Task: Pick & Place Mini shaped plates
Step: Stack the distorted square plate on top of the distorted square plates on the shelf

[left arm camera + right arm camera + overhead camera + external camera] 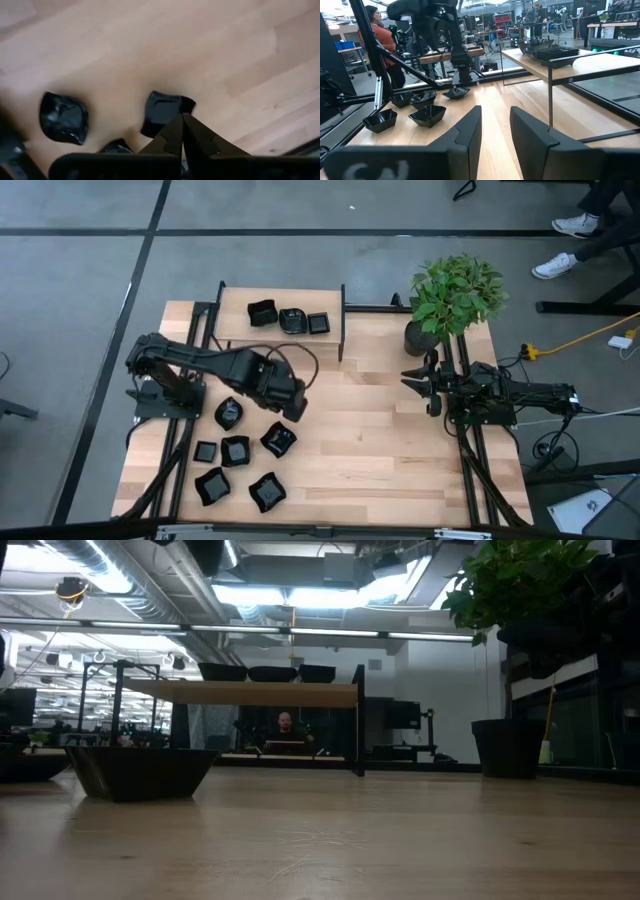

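The high view looks straight down on the whole pale wooden table [360,430], the low view skims level across it toward the raised wooden shelf [250,692], the left wrist view looks down on it from close above, and the right wrist view looks across it, sharing the small glossy black dishes [427,115].

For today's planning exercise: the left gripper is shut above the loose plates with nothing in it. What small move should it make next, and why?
Probably open the fingers. The left gripper is shut and empty above a black plate, so it cannot grip the rim until its fingers part. Three plates already sit on the raised shelf; six remain on the table.
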Tool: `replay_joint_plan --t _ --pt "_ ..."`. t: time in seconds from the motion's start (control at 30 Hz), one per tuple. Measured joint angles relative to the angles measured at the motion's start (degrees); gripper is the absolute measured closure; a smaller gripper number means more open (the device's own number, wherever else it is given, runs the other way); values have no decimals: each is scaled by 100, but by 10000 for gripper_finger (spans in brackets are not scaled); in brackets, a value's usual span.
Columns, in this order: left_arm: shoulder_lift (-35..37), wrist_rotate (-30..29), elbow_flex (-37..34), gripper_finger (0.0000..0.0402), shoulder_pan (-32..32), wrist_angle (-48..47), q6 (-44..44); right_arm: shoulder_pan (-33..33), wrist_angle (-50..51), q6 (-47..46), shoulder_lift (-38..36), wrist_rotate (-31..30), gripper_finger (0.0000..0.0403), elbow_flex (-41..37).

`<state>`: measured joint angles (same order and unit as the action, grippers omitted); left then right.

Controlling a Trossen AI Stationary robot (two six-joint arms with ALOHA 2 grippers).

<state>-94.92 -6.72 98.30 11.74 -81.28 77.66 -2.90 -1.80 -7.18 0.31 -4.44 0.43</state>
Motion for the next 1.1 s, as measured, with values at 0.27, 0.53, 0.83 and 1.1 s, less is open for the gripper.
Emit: replay_joint_plan --t 0.27,0.53,0.83,1.1 --pt "-486 46 -4 398 536 -2 273 2 0 7 -1 1 300 0" --pt "-1139 0 -4 394 974 -20 496 0 0 -9 0 1 300 0" --pt "-1544 -319 -4 376 1329 -35 730 1 0 6 0 0 300 0" --pt "-1582 -331 -226 313 1323 28 729 1 0 -3 -1 -1 300 0"
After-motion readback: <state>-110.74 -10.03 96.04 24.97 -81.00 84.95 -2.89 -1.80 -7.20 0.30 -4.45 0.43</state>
